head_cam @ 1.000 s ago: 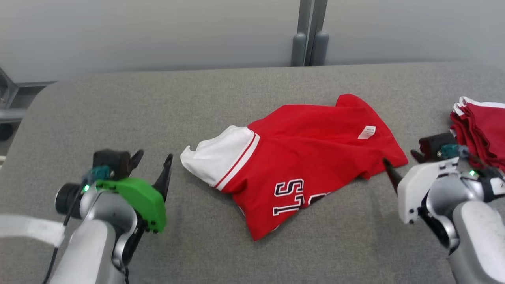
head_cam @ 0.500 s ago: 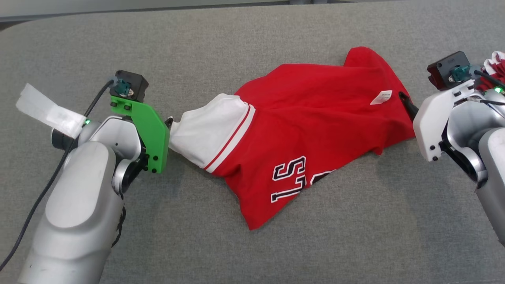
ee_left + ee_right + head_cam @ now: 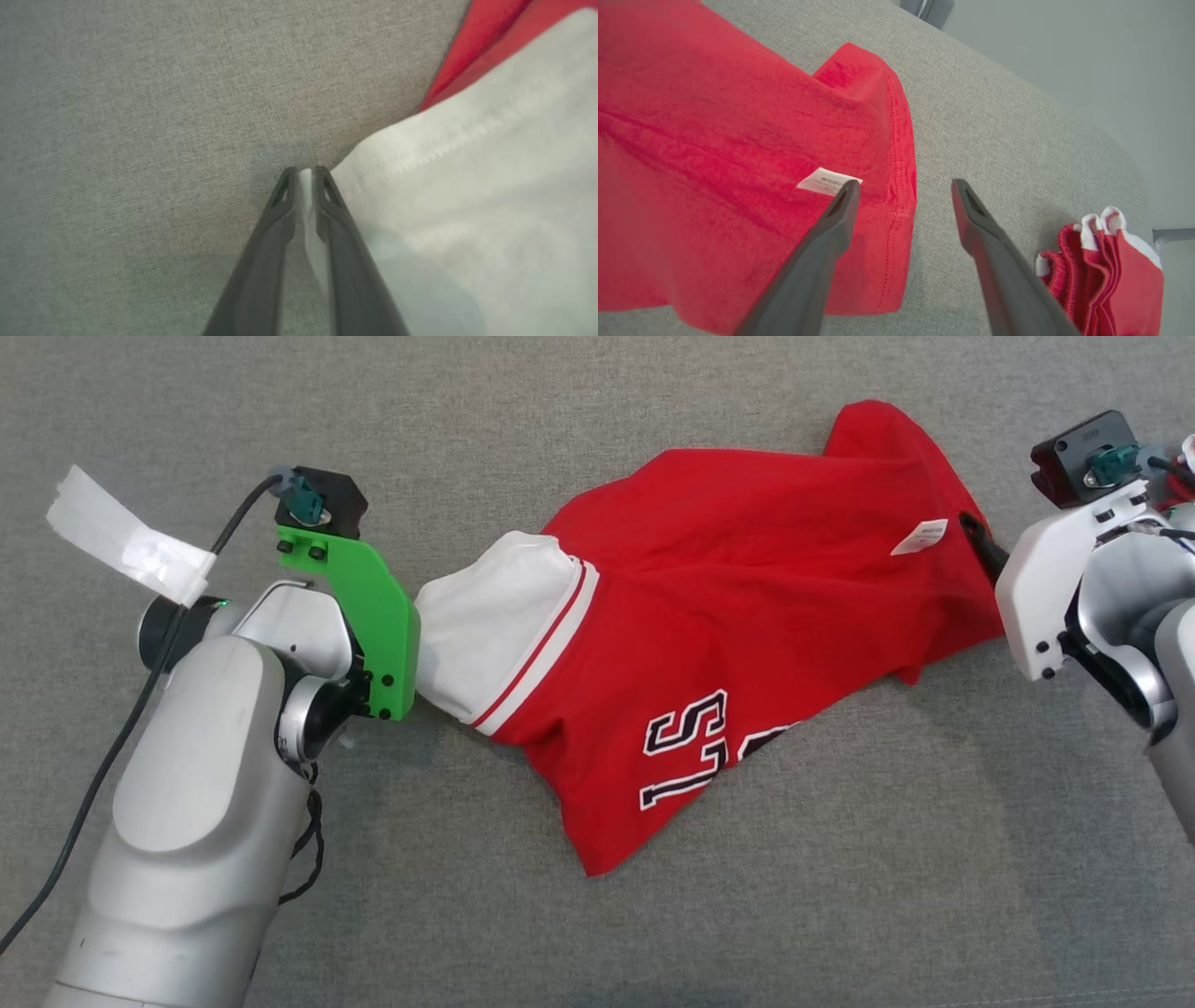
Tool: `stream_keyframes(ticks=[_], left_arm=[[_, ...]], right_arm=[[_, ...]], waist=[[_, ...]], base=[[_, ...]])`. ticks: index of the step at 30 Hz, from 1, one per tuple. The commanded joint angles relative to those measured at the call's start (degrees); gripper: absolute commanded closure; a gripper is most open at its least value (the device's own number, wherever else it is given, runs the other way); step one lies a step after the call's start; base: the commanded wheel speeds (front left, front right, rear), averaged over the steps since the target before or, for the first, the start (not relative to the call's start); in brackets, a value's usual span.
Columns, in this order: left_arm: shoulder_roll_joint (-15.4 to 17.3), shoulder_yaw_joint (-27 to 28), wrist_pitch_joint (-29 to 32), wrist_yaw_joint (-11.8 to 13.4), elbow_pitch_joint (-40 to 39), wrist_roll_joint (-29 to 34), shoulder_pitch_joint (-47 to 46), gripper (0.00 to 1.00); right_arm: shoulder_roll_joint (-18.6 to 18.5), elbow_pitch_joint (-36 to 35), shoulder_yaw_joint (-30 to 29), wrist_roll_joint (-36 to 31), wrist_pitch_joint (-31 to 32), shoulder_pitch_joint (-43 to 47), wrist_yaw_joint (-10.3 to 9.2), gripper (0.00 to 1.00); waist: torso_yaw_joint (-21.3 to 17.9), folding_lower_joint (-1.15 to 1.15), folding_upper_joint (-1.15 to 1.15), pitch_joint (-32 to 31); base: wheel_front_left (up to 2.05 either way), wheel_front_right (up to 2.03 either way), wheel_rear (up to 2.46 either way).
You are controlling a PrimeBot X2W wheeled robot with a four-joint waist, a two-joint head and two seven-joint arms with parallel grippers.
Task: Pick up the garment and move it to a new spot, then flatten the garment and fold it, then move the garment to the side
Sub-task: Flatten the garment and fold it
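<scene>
The red garment (image 3: pixel 747 644) lies rumpled in the middle of the grey cloth table (image 3: pixel 887 859), lettering up, its white sleeve (image 3: pixel 485 635) at the robot's left. The left gripper (image 3: pixel 303 173) is pinched on the sleeve's rim, with white cloth between its fingers. The right gripper (image 3: pixel 903 186) stands wide, one finger over the hem by the white label (image 3: pixel 826 181), the other over bare table. The folded red garments (image 3: pixel 1106 266) lie nearby.

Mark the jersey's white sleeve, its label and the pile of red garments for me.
white sleeve (image 3: pixel 485 635): head view, middle of the white cloth.
label (image 3: pixel 827 181): right wrist view, centre of the small white tag.
pile of red garments (image 3: pixel 1111 275): right wrist view, a red fold mid-pile.
</scene>
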Motion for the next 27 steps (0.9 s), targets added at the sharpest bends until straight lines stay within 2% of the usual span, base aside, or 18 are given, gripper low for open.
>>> stream_keyframes(ticks=[1,11,14,19,27], left_arm=[[0.0,-0.04,0.22,0.46,-0.54,-0.18,0.3,1.0],[-2.81,-2.68,0.59,0.57,-2.82,-0.33,1.29,1.0],[-3.84,-3.72,-0.17,0.79,-2.49,0.08,0.97,1.0],[-5.41,-4.82,-1.39,0.87,-1.4,-0.15,0.26,1.0],[-6.33,-5.99,-2.12,0.31,0.27,-0.53,-1.36,1.0]], right_arm=[[-0.48,0.04,-0.42,0.83,-0.29,-0.67,-0.09,0.0],[-2.55,2.89,-4.7,2.97,-0.56,0.82,-0.09,0.0],[-3.58,4.4,-4.56,2.27,-3.09,1.13,-0.09,0.0],[-2.54,8.31,-4.57,1.88,-9.73,1.82,-0.09,0.0],[-2.69,15.22,-1.21,2.51,-9.66,-1.42,-0.09,0.0]], waist=[[0.06,-0.01,0.0,0.41],[1.27,-0.01,0.0,0.16],[1.83,-0.01,0.0,-0.03],[2.74,-0.01,0.0,0.3],[3.82,-0.01,0.0,1.7]], base=[[0.0,0.0,0.0],[0.0,0.0,0.0],[0.0,0.0,0.0],[0.0,0.0,0.0],[0.0,0.0,0.0]])
